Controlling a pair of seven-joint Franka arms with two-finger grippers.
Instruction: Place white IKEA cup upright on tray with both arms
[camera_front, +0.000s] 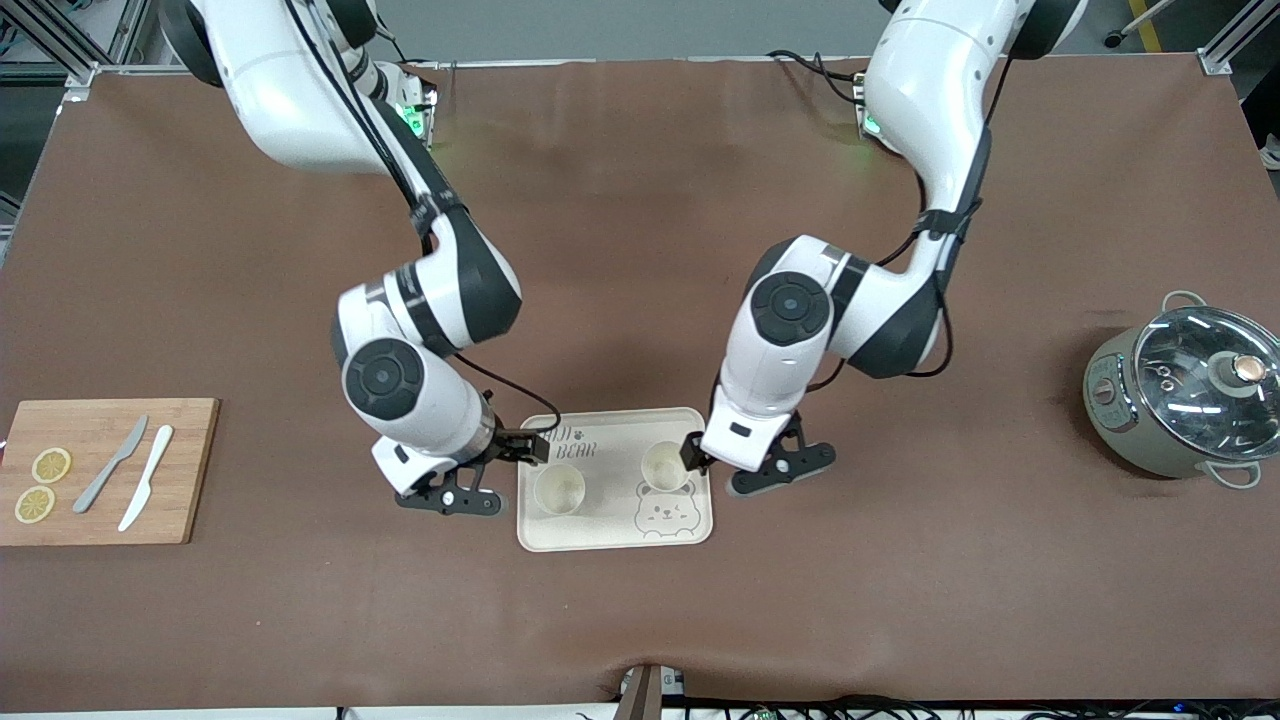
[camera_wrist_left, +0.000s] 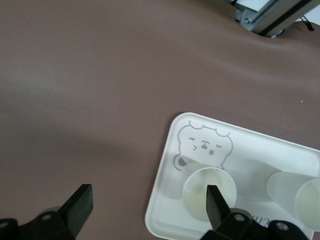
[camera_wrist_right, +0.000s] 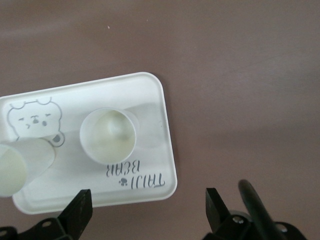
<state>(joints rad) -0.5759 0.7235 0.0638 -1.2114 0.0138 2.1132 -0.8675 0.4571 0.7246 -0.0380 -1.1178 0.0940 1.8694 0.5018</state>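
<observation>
The cream tray (camera_front: 612, 440) with a bear drawing lies in the middle of the table. Two white cups stand upright on it. One cup (camera_front: 559, 489) is beside the lettering, the other cup (camera_front: 665, 466) by the bear face. My right gripper (camera_front: 530, 446) is open and empty over the tray's edge toward the right arm's end. In the right wrist view, this gripper (camera_wrist_right: 147, 210) straddles the tray (camera_wrist_right: 150, 95) corner near the first cup (camera_wrist_right: 108, 135). My left gripper (camera_front: 692, 455) is open and empty at the tray's other edge. In the left wrist view, this gripper (camera_wrist_left: 148, 207) is beside the second cup (camera_wrist_left: 200, 192).
A wooden cutting board (camera_front: 190, 470) with two lemon slices (camera_front: 42, 483), a grey knife (camera_front: 110, 465) and a white knife (camera_front: 146, 491) lies toward the right arm's end. A pot with a glass lid (camera_front: 1185, 395) stands toward the left arm's end.
</observation>
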